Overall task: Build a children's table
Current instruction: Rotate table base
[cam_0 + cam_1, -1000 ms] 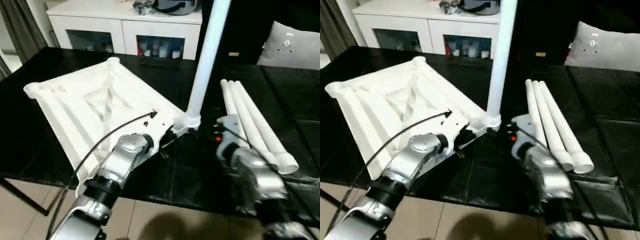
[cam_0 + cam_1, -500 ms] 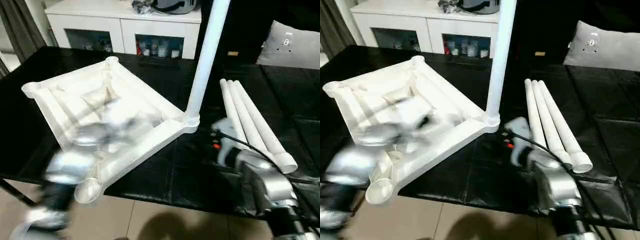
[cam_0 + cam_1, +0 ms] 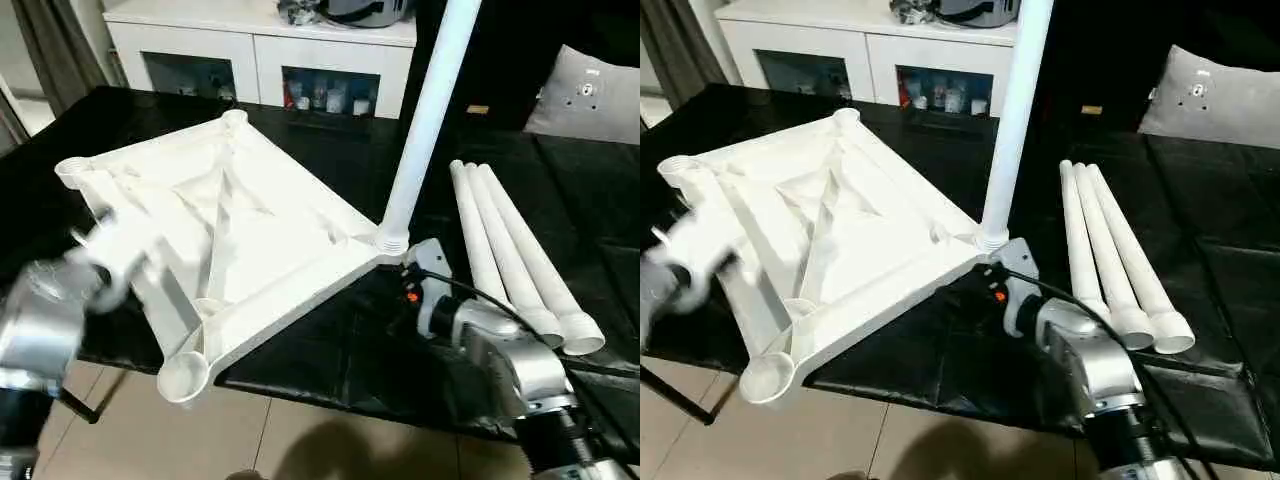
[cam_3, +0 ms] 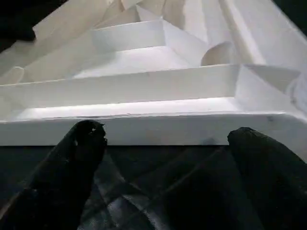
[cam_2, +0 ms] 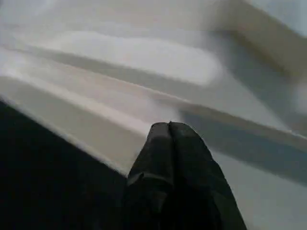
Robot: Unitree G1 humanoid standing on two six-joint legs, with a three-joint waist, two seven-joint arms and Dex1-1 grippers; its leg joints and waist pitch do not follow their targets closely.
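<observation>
The table top (image 3: 235, 235) is lying underside up on the tabletop (image 3: 330, 345) at frame left, one leg (image 3: 425, 120) standing in its right corner socket. Three loose legs (image 3: 515, 250) are lying side by side at right, a cabinet (image 3: 265, 45) sitting behind at upper left.

Beyond my black work surface (image 3: 330, 350) a white cabinet (image 3: 265, 45) with glass doors stands against the far edge. A grey cushion (image 3: 590, 95) sits far right. Tan floor tiles (image 3: 300, 440) lie nearest me.
</observation>
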